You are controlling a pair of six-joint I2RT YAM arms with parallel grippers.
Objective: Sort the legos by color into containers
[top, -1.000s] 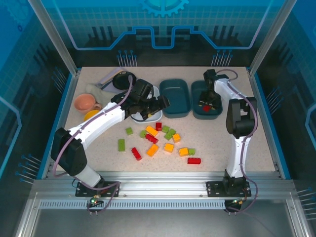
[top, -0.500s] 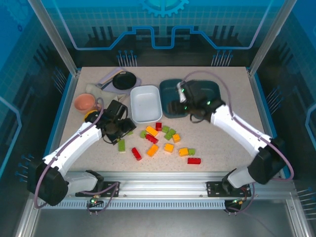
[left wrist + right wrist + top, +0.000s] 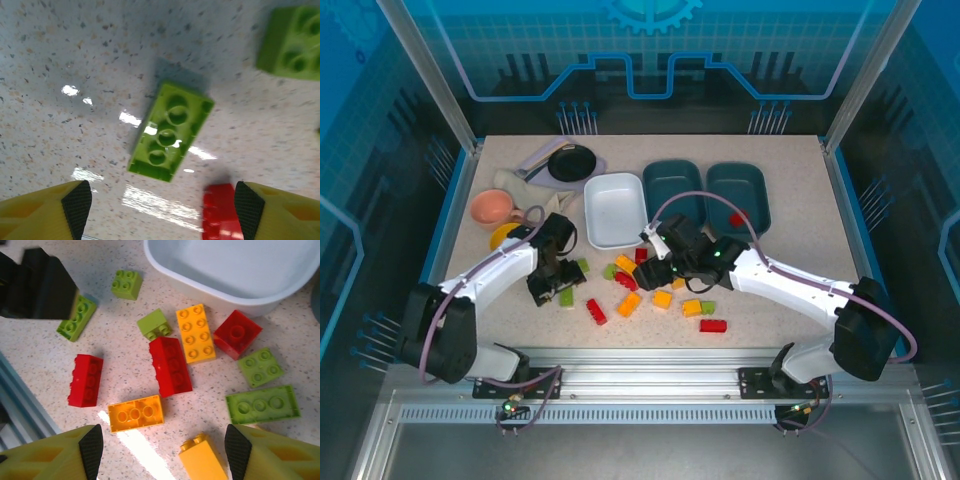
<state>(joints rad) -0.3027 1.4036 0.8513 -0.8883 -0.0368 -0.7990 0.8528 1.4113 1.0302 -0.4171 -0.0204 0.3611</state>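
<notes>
Red, orange-yellow and light green legos lie loose on the table around (image 3: 650,290). One red brick (image 3: 737,218) rests in the right teal tray (image 3: 752,190). The white tray (image 3: 613,212) and the middle teal tray (image 3: 672,195) hold nothing. My left gripper (image 3: 554,284) hovers low and open; an upside-down green brick (image 3: 170,131) lies ahead of its fingers, and a red brick (image 3: 220,215) sits beside the right pad. My right gripper (image 3: 162,452) hangs open above the pile, over an upside-down orange brick (image 3: 135,413) and another orange brick (image 3: 202,457); a long red brick (image 3: 170,365) lies just beyond.
A pink cup (image 3: 492,208), a yellow bowl (image 3: 503,233) and a black round dish (image 3: 571,162) stand at the back left. The white tray's near wall (image 3: 235,297) borders the pile. The left arm's dark head (image 3: 37,287) overlaps a green brick (image 3: 76,320).
The right arm swung from the right teal tray, leaving a red brick there, up and over to the pile. The left arm came from the white tray to the green brick on the left.
</notes>
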